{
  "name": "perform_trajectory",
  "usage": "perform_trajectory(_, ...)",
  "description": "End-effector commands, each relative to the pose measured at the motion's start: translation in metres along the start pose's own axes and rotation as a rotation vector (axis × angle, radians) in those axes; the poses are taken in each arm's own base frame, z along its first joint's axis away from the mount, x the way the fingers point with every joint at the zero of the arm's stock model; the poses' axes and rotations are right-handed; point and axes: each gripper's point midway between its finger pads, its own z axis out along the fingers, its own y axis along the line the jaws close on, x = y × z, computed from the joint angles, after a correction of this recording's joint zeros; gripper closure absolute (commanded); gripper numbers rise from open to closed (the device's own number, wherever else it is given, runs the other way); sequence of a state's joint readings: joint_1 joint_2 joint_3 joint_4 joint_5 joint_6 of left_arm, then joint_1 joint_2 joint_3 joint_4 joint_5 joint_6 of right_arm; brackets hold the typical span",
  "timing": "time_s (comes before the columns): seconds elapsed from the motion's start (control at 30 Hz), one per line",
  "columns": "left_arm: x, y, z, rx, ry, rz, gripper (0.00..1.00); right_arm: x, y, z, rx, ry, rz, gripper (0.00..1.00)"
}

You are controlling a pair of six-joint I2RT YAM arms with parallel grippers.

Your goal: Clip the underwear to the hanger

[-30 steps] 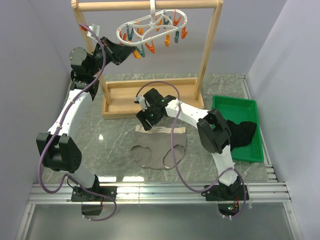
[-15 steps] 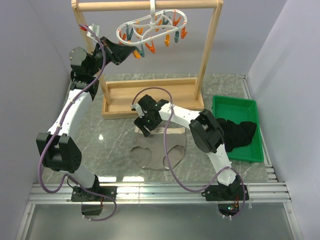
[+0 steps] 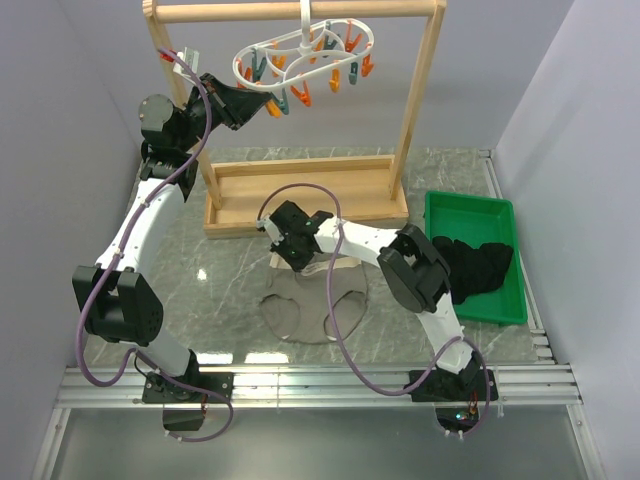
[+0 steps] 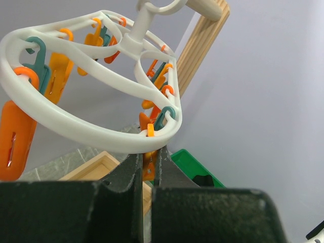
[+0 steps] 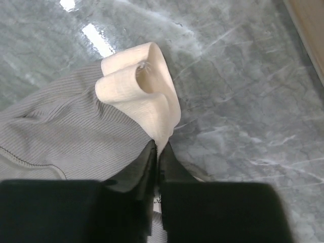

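Observation:
The underwear [image 3: 322, 300] lies flat on the marble table, taupe with a beige waistband [image 5: 147, 96] along its far edge. My right gripper [image 3: 293, 258] is down at the waistband's left corner and shut on it; the wrist view shows the band folded up and pinched between the jaws [image 5: 158, 148]. The white hanger [image 3: 300, 45] hangs by its hook from the wooden rack's top bar, with orange and teal clothespins dangling. My left gripper [image 3: 262, 100] is raised at the hanger's left end, shut on an orange clothespin [image 4: 148, 164] just under the white ring [image 4: 86, 126].
The tall wooden rack [image 3: 420, 110] stands at the back on a shallow wooden base [image 3: 300, 185]. A green tray [image 3: 470, 203] at the right edge holds a black cloth [image 3: 480, 265]. Grey walls close in on both sides.
My right gripper moved down to the waistband's left corner and shut on the fabric, bunching it. The left arm and hanger stayed put.

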State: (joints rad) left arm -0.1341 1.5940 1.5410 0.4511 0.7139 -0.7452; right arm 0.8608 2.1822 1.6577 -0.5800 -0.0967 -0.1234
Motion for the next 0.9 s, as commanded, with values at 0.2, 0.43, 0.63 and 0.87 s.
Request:
perform_trajectory(0.2, -0.010, -0.014, -0.003, 0.038, -0.012, 0.038, 1.00, -0.016, -0.014, -0.049, 0.110, -0.153, -0.109, 1.00)
perform_trajectory(0.43, -0.007, -0.013, -0.005, 0.031, -0.002, 0.036, 1.00, -0.066, -0.031, -0.132, 0.245, -0.399, -0.187, 1.00)
perform_trajectory(0.63, -0.003, -0.010, -0.006, 0.023, 0.004, 0.036, 1.00, -0.091, -0.036, -0.184, 0.297, -0.512, -0.220, 1.00)
perform_trajectory(0.87, 0.001, -0.008, -0.005, 0.025, 0.017, 0.032, 1.00, -0.125, -0.069, -0.221, 0.363, -0.602, -0.165, 1.00)
